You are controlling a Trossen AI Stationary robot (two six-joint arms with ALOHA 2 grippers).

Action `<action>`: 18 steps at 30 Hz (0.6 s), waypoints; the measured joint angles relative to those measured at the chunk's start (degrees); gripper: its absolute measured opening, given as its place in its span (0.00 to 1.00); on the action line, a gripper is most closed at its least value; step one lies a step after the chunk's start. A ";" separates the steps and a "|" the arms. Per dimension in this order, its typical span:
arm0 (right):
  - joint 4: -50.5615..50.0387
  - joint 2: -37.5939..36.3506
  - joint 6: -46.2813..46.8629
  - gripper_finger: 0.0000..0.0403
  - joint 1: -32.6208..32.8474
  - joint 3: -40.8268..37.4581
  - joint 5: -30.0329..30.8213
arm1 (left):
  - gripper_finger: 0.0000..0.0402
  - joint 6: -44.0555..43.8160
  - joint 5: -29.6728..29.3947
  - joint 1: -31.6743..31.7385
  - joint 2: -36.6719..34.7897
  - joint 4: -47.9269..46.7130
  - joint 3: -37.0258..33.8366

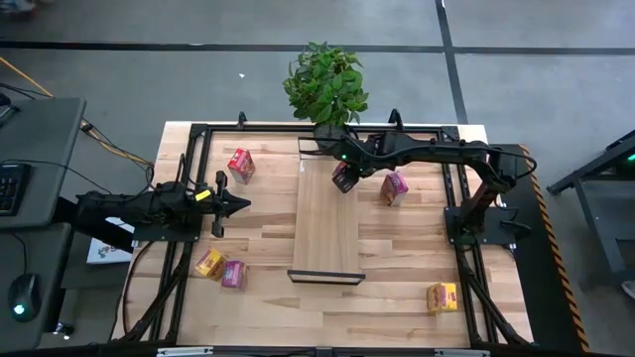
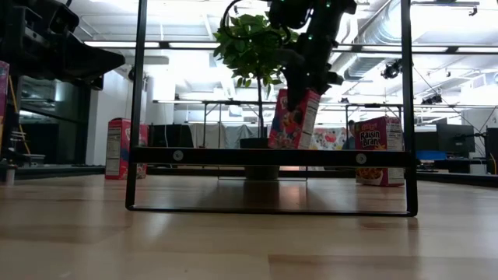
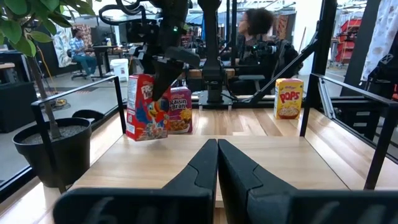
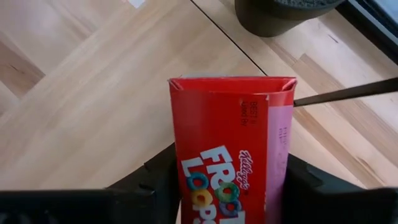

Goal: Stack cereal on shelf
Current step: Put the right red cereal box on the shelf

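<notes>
Already your right gripper (image 1: 343,177) pinched a red cereal box (image 4: 231,149) upright, tilted slightly, over the far end of the shelf (image 1: 327,223). Its long axis stood vertical. Your left gripper (image 3: 216,163), pressed together, waited well apart.

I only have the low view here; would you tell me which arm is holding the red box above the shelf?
Observer: The right gripper. From above, it holds the red box over the shelf's end nearest the plant.
Operator: Thank you. How is the box gripped?
Observer: The right wrist view shows the fingers pressed against its two sides.
Operator: And where is the left arm?
Observer: The left gripper is shut and empty, left of the shelf, pointing towards it.
</notes>
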 joint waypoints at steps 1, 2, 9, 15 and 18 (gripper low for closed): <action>-0.02 -0.01 0.00 0.47 0.00 0.00 0.00 | 0.01 0.00 0.00 -0.01 0.00 -0.02 0.00; 0.02 -0.01 -0.07 0.49 0.00 0.00 0.02 | 0.01 0.00 0.00 -0.01 0.00 -0.02 -0.01; 0.40 -0.02 -0.70 0.54 0.00 0.00 1.15 | 0.01 0.00 0.00 0.00 0.00 -0.01 0.00; 0.92 -0.20 -4.68 0.54 0.00 0.05 2.34 | 0.01 0.01 0.00 -0.01 0.02 -0.01 0.00; 0.86 -0.20 -6.46 0.54 0.00 0.81 2.17 | 0.01 0.00 0.00 -0.02 0.01 0.00 0.00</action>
